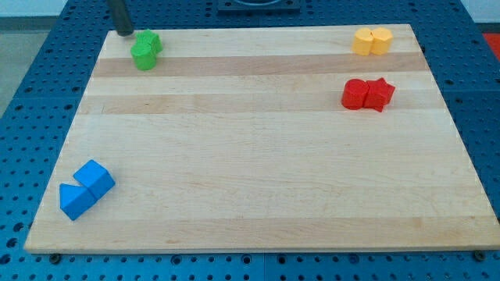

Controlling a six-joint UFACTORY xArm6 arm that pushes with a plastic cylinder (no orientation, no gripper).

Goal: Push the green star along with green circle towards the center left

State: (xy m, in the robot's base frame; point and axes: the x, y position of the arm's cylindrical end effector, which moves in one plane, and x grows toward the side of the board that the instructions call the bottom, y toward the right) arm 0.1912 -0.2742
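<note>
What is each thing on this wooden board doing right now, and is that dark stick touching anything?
my tip: at the board's top-left corner, just left of the green pair; contact unclear.
green star: lying flat, against the green circle.
green circle: flat, just below the star.
yellow blocks: two touching, top right.
red blocks: two touching, below the yellow ones.
blue blocks: two touching, bottom left.
board: lying flat.

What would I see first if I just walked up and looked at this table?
Bright pairs of blocks near the corners of the wooden board: two green blocks at the view's top left, two yellow blocks at the top right with two red blocks just below them, and two blue blocks at the bottom left. My tip sits just left of the green pair.
</note>
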